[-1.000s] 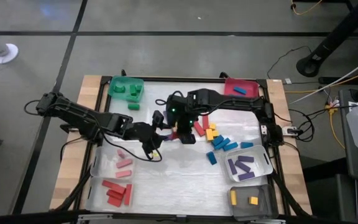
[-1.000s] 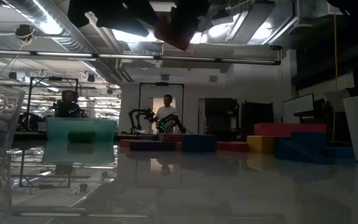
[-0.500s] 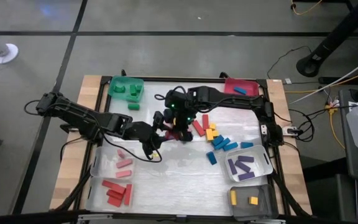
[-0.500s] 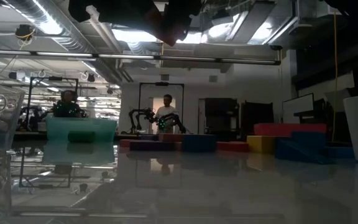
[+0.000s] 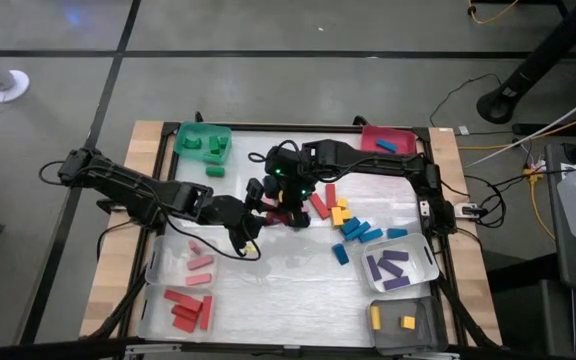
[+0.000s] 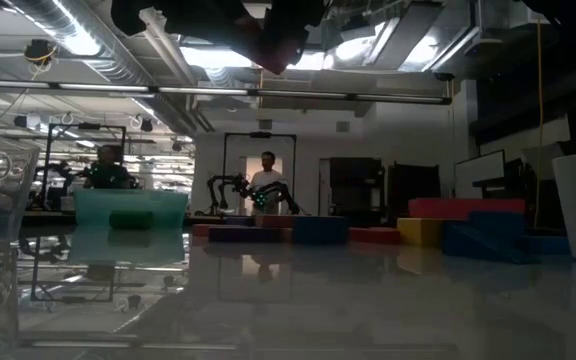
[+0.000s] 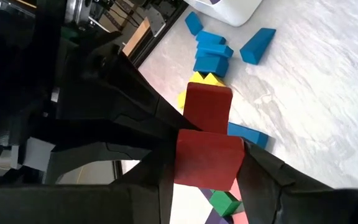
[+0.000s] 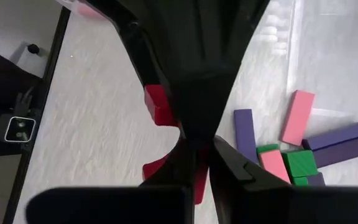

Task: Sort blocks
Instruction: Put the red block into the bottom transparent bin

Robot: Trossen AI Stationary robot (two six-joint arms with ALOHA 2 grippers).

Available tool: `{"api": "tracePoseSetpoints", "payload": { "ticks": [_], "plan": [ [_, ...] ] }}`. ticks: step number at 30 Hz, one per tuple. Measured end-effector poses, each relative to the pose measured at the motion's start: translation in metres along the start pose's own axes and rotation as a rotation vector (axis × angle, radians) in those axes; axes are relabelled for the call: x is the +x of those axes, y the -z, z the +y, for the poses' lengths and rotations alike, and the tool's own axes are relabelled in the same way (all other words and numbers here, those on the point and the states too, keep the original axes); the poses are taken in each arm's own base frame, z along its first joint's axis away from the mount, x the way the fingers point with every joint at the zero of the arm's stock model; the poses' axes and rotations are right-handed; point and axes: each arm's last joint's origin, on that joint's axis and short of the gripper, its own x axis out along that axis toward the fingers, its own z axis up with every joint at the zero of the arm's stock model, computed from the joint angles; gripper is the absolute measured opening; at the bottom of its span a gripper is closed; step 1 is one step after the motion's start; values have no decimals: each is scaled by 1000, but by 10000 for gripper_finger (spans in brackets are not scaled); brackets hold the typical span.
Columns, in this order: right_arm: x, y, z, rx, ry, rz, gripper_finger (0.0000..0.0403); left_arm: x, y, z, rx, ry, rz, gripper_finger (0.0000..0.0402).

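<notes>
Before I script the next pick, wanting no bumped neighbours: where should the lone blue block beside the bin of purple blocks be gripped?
Probably pinch the lone blue block across its narrow width at mid-length, from straight above: it lies flat, long sides clear of the bin.

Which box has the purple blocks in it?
The clear bin on the right side of the table, just above the grey bin with yellow blocks. It alone holds purple blocks; the green bin holds green ones.
</notes>
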Motion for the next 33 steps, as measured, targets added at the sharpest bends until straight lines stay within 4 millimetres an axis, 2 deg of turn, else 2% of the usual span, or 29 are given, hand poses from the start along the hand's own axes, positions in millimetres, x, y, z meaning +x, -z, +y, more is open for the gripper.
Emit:
{"api": "tracePoseSetpoints", "payload": {
  "ticks": [4,12,15,20,25,28,33],
  "plan": [
    [0,0,0,0,-5,-1,47,0,0,0,-9,-1,-1,120],
    [-1,1,-2,2,85,20,164,0,0,0,-101,1,-1,120],
    [-10,5,-1,11,145,54,191,0,1,-1,-145,5,13,120],
    [-26,15,2,23,238,130,210,0,4,-4,-252,41,44,121],
    [-34,31,5,69,286,292,211,-2,8,-10,-480,63,102,121],
    [-37,41,7,110,281,402,211,-7,8,-17,-647,188,117,121],
    [-33,42,8,145,245,394,211,-24,8,-31,-918,549,186,121]
  ]
}}
